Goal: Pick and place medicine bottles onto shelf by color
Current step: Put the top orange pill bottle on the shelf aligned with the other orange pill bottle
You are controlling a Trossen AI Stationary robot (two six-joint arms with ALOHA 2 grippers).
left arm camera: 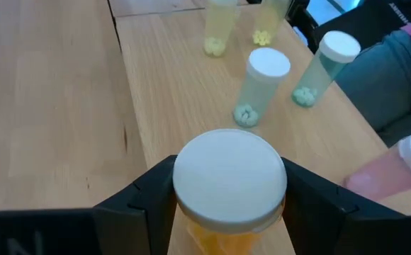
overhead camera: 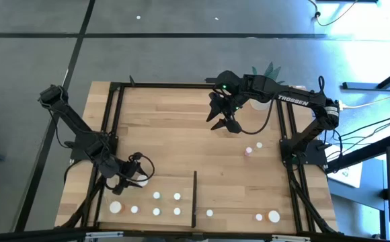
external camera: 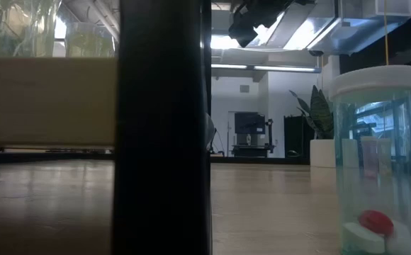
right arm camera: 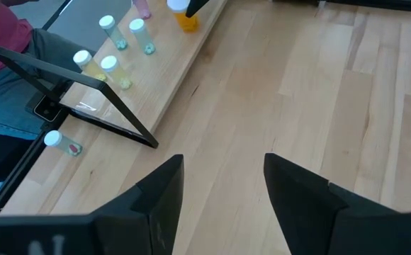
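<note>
High view: our left gripper (overhead camera: 136,176) sits lower left, over shelf (overhead camera: 168,183); right gripper (overhead camera: 223,121) waits upper centre, jaws apart, empty.

Left wrist view: jaws clamp orange bottle (left arm camera: 228,191), broad white cap, amber body. We judge: lower straight, release only once base rests flat, clear of green bottles (left arm camera: 261,85).

Low view: nearest bottle (external camera: 375,163) right, clear, red pill inside.

- In the low view, a wide dark upright (external camera: 161,127) fills the middle and hides most of the desk behind it.
- The clear bottle (external camera: 381,163) nearby is cut off at the picture's bottom edge.
- In the left wrist view, the orange bottle (left arm camera: 228,185) shows mainly its white cap; its body runs off the bottom edge.
- A pink bottle (left arm camera: 397,173) is cropped at the right edge.
- From overhead, bottle colours on the shelf (overhead camera: 181,185) are too small to tell.
</note>
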